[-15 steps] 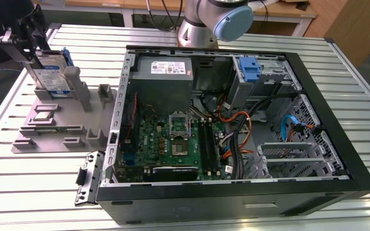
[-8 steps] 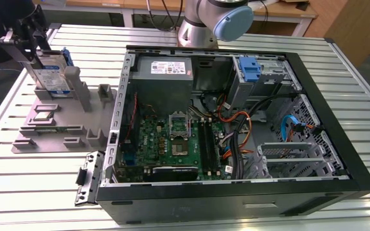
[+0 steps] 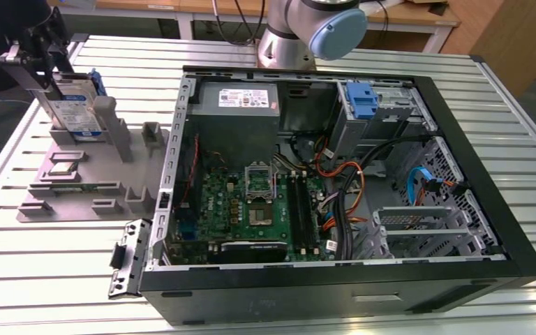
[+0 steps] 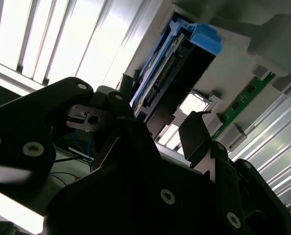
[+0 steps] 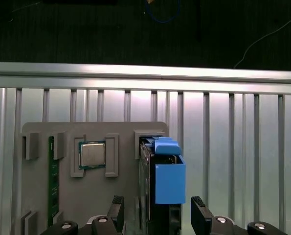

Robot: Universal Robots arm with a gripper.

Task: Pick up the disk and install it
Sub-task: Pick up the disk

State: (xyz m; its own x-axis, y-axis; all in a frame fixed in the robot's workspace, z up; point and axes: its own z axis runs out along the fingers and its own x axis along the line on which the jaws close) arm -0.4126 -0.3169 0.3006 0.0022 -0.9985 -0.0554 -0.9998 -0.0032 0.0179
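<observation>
At the exterior view's left, the disk [image 3: 75,105] stands on its edge in a slot of the grey holder [image 3: 82,185]. It likely stands this way so that its two flat faces are free for a grasp from above. The gripper [image 5: 157,205] hangs over it with its claw released. In the first wrist view one of the fingers [image 5: 117,206] is on each side of the blue frame, with a gap on both sides, so nothing is grasped.

To the right lies the open computer case [image 3: 491,230]. Its side is off, probably to give access to the drive cage [image 3: 366,101] at the far end.

The slot hides the lower part of the disk. The disk's label cannot be made out in either wrist view.
</observation>
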